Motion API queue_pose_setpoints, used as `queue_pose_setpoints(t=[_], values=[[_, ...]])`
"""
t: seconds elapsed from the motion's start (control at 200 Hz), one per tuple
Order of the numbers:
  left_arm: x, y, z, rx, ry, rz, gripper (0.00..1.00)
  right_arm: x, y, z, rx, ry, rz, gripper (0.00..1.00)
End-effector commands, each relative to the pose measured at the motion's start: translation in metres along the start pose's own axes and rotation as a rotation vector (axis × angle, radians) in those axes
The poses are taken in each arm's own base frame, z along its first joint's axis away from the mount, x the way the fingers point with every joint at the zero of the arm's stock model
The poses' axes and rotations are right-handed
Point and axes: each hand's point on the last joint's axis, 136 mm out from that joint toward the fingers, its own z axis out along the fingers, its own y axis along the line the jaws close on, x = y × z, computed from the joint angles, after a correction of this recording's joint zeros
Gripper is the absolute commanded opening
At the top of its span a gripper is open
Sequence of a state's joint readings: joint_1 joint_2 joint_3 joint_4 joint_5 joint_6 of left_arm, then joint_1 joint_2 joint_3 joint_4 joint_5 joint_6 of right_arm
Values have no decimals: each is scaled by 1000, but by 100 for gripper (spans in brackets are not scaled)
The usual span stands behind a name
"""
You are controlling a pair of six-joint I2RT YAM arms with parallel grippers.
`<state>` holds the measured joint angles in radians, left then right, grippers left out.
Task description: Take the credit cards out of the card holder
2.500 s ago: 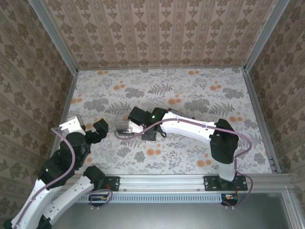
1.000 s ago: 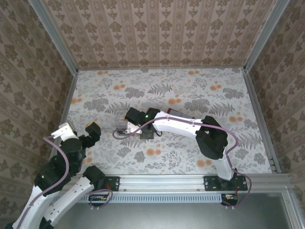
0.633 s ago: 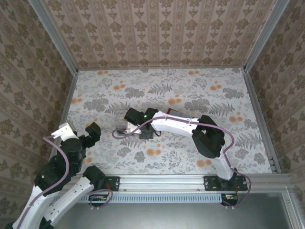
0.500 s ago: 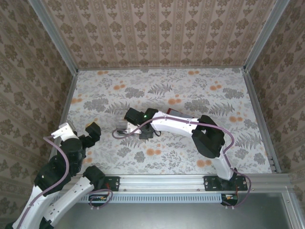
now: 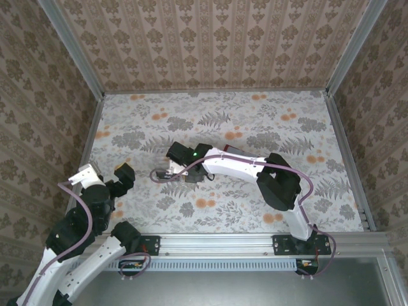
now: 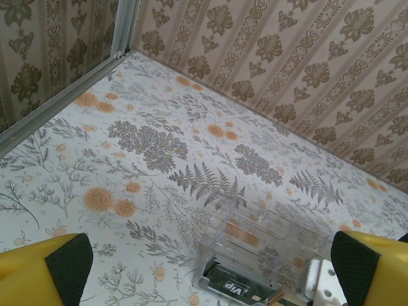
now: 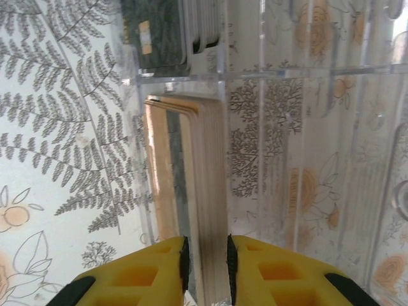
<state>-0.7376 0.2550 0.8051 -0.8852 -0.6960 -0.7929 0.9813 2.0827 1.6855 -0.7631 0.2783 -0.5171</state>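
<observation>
dark card reads "vip"

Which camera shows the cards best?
Right wrist: the cards stand close up, edge-on, between the fingers of the right end effector. Left wrist catches one dark card at its bottom edge. In the top view they are too small to make out.

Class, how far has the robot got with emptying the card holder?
Done: nothing confirmed out yet. In hand: the right gripper brackets a stack of credit cards standing in the clear card holder; a firm grip can't be confirmed. Remaining: lift that stack, then the dark card in the next slot. The left gripper hangs open.
</observation>
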Motion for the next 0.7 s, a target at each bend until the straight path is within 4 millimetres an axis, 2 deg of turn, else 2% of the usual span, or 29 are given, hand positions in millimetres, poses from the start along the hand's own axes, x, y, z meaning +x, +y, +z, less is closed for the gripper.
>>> queue_pose_setpoints(t=[0.0,0.19,0.385,0.56,0.695], values=[[-2,0,1,-7,-14,4,100,7,-7,4,37,23,24,30],[-1,-1,2,-5,-8,10,100,9,-12,6,54,28,45,31],[1,-3,4,-2,1,20,100,6,-18,-4,79,-15,78,31],[4,-10,9,-2,29,47,100,-6,-30,-41,108,-149,176,35],[10,-21,17,5,67,78,100,-7,-39,-71,143,-259,276,39]])
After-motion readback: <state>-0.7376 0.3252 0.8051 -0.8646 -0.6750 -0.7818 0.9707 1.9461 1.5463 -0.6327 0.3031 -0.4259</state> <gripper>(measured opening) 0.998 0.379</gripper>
